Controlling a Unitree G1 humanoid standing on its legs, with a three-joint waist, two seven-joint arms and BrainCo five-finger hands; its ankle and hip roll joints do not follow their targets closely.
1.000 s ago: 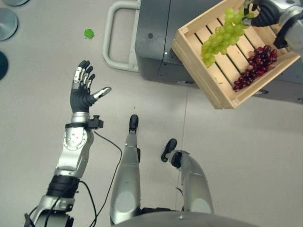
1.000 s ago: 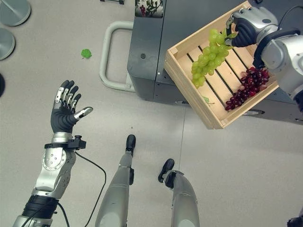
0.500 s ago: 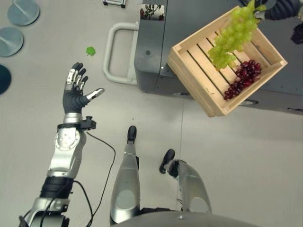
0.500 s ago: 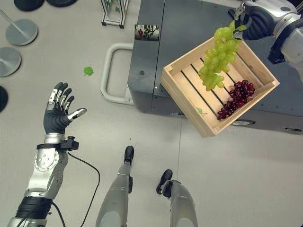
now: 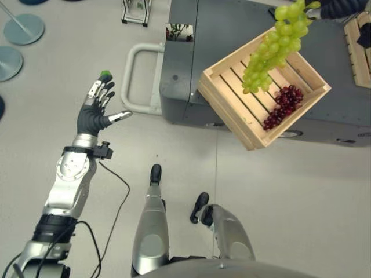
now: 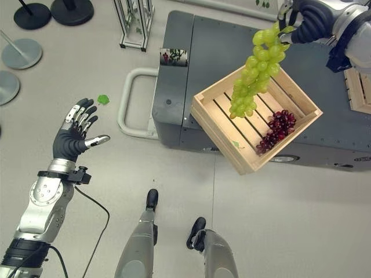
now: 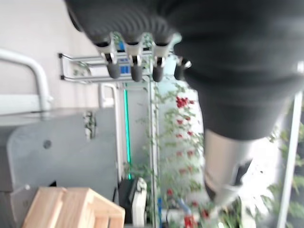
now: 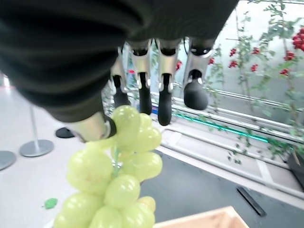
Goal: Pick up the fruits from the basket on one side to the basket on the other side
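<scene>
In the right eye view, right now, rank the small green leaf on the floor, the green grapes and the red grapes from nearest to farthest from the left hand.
1. Green leaf: on the floor just past the fingertips of the left hand.
2. Green grapes: hanging over the wooden crate, pinched by the right hand.
3. Red grapes: lying in the crate's far corner, farthest to the right.

no legible text, labels or numbers anywhere

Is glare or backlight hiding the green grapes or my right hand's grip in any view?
Right wrist view: bright backlight behind the right hand, but the green grapes read clearly, stem pinched. Eye views: even light, no glare on grapes or wooden crate. Left wrist view: background past the open left hand is washed out.
</scene>
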